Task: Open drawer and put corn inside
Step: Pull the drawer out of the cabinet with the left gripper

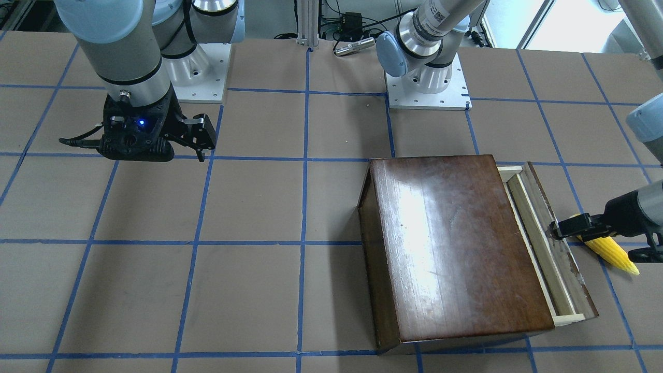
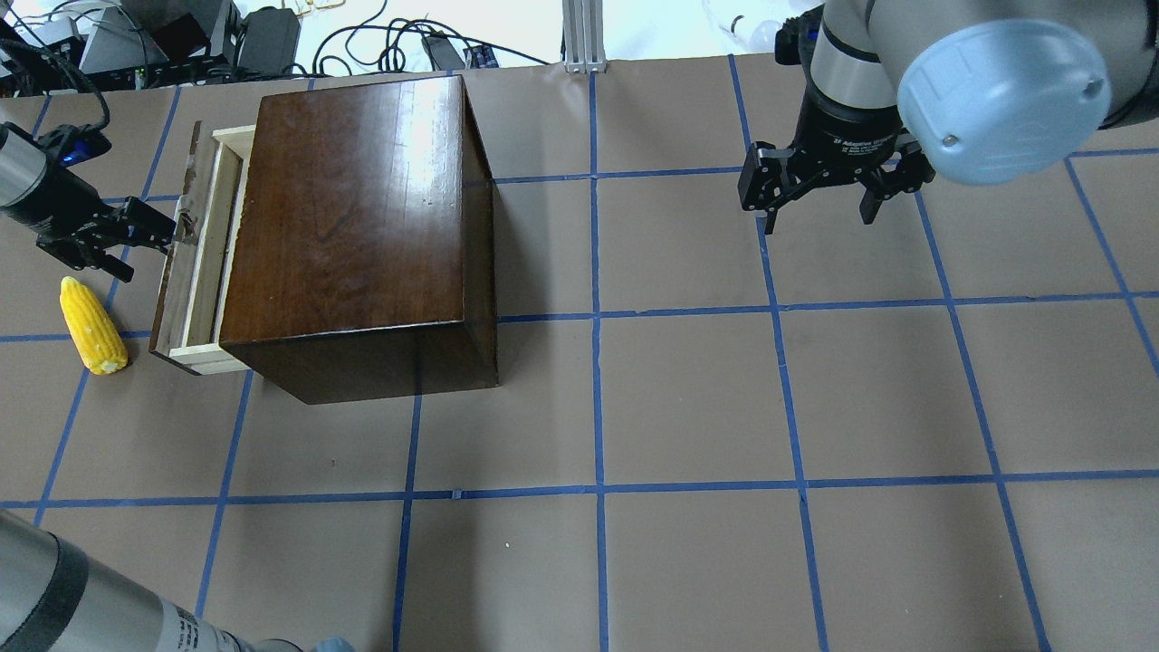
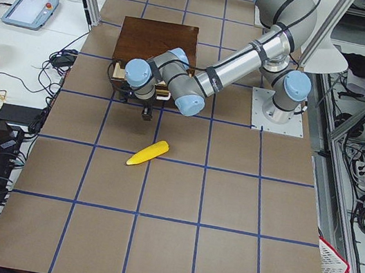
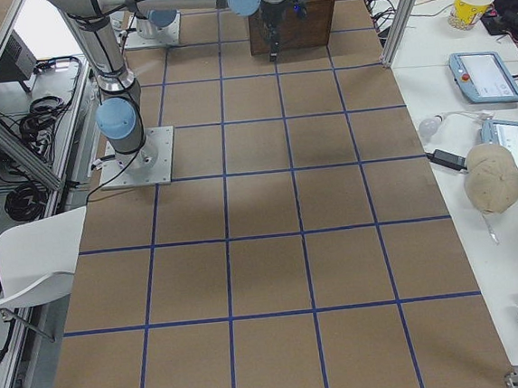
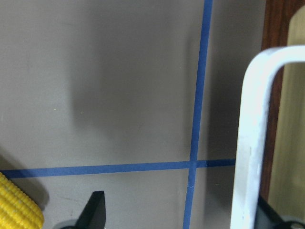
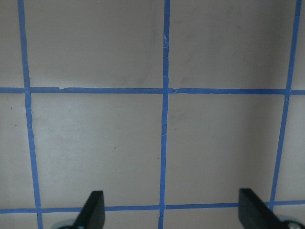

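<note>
The glossy dark-brown box (image 2: 353,217) stands on the table's left half. Its drawer (image 2: 206,263) is pulled out a short way, showing pale wood behind the scuffed dark front panel (image 1: 562,248). My left gripper (image 2: 145,252) is open at the front panel, with one finger against the panel by the silver handle (image 5: 252,143) and the other out over the table. The yellow corn (image 2: 90,326) lies on the table just beside the drawer front, under that gripper (image 1: 590,241); its end shows in the left wrist view (image 5: 16,210). My right gripper (image 2: 817,213) is open and empty, far away above bare table.
The table is brown board with a blue tape grid (image 2: 598,489). Both arm bases (image 1: 430,83) stand at the robot's edge. Cables and gear (image 2: 272,36) lie beyond the far edge behind the box. A side table with tablets (image 3: 29,6) stands along the far side.
</note>
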You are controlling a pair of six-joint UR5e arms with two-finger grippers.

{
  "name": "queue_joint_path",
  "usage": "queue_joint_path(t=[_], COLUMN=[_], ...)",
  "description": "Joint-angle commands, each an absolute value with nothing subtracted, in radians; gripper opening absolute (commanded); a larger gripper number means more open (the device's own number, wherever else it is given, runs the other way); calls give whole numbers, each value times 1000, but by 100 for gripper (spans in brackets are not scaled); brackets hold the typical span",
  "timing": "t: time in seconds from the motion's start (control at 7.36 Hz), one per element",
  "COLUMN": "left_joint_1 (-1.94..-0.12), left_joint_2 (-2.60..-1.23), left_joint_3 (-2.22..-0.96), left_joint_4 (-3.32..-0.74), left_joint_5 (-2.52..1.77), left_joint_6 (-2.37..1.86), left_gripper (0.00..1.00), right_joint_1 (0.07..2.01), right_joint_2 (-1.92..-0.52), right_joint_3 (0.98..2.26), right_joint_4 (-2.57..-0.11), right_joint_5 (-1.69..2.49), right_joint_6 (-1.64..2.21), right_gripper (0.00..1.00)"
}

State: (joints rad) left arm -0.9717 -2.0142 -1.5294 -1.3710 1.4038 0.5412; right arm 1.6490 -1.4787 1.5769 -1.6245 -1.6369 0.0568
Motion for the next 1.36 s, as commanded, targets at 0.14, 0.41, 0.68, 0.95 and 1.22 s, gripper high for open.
queue_joint_path(t=[0.14,0.41,0.68,0.95,1.22], left_joint_1=[-956,-954,-940,-940,-940], left_joint_2=[-2014,-2011,-2011,-2013,-2007], left_joint_3=[-1529,-1529,-1528,-1529,-1528], left_joint_4=[-1370,-1370,-1370,-1370,-1370], left_joint_5=[1404,1404,1404,1404,1404], left_joint_6=[545,551,552,552,552], left_gripper=[100,100,100,100,100], right_joint_1=[1649,1649,1649,1649,1649], right_joint_2=[-1479,-1479,-1479,-1479,-1479], right_joint_3=[1577,1577,1577,1577,1577], right_joint_4=[-1624,-1624,-1625,-1624,-1624], right_joint_5=[-1637,-1637,-1637,-1637,-1637], right_joint_6=[57,57,57,57,57], right_gripper=[100,100,100,100,100])
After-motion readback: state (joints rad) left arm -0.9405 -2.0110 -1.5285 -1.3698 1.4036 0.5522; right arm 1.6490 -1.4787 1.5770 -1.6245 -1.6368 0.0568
